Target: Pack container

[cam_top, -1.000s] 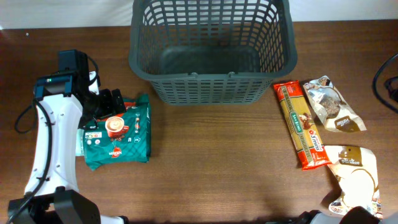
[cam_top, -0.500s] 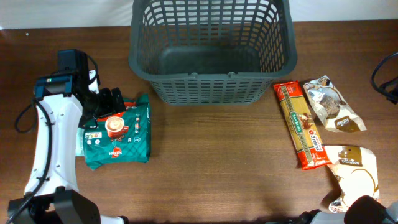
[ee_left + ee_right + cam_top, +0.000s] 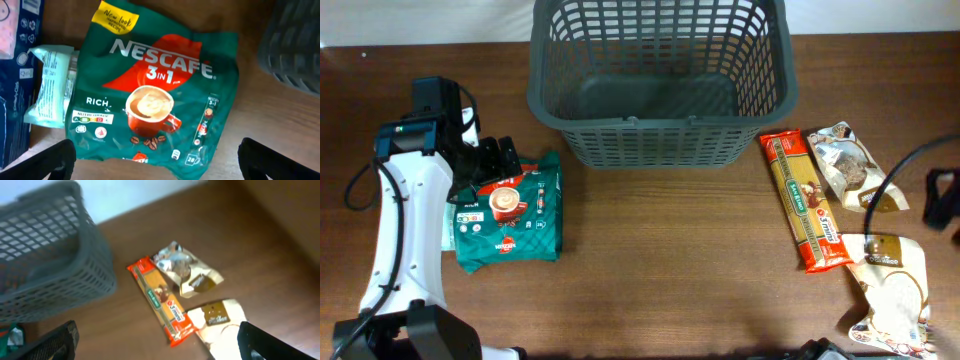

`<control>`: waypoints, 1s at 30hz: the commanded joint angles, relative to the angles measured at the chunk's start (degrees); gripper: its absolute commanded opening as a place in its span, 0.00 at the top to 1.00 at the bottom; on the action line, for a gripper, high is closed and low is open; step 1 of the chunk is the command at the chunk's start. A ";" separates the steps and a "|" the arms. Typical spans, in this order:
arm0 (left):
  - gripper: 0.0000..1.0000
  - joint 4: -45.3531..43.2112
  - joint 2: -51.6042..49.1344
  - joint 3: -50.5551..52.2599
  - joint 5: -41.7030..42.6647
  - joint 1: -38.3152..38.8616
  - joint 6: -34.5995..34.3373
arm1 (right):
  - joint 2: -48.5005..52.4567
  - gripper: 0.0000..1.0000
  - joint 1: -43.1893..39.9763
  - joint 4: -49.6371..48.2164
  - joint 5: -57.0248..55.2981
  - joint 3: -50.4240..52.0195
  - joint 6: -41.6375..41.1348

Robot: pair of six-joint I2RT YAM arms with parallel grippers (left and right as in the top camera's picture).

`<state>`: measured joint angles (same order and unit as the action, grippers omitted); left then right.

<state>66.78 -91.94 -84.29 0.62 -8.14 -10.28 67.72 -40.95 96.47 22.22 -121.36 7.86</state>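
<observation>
The left arm [image 3: 405,215] has white link covers, black joint housings and a teal strip [image 3: 398,134] at the upper joint. Black cables [image 3: 360,185] loop alongside. The left gripper [image 3: 498,168] is black. The right arm [image 3: 940,198] shows a black block with a black cable [image 3: 885,195].

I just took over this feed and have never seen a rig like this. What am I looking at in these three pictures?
Two robot arms at a wooden table. One picture comes from a camera overhead; the other two from cameras on each wrist, with that arm's own dark fingers at the bottom corners. The left gripper hovers open over a green Nescafé bag; the right gripper is open too, above a red pasta packet and two snack pouches. Nothing is held. The grey basket looks empty.
</observation>
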 commanded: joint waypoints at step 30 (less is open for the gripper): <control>0.01 -3.26 -0.09 0.48 0.46 0.26 5.27 | -10.03 0.01 20.59 -1.75 -5.35 24.83 7.82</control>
<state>63.79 -91.94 -84.27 0.62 -8.14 -6.85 60.10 -24.05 95.74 19.31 -102.10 13.39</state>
